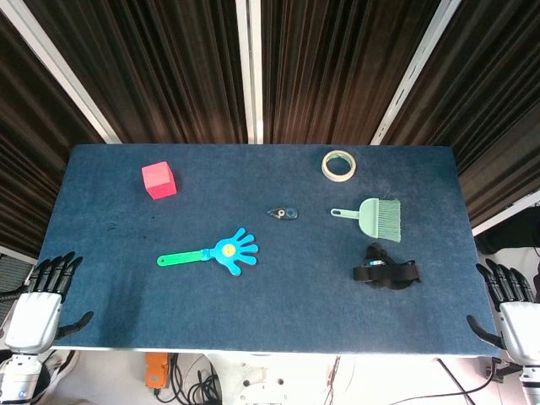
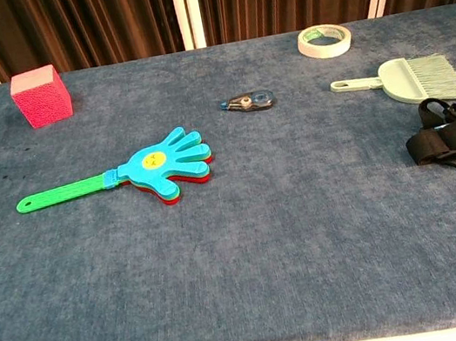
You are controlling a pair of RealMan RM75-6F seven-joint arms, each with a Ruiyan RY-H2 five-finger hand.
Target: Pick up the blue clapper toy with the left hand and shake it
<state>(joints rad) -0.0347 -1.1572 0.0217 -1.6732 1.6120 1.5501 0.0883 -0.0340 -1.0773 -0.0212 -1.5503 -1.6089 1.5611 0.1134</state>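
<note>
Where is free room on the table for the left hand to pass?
Free: the near strip in front of the clapper, and the patch between the red cube and tape roll. Crowded: the right side, around the brush and black strap.

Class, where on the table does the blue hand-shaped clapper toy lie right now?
The blue hand-shaped plastic clapper toy with a green handle lies left of centre in the head view, nearer than the pink foam cube, handle pointing left.
</note>
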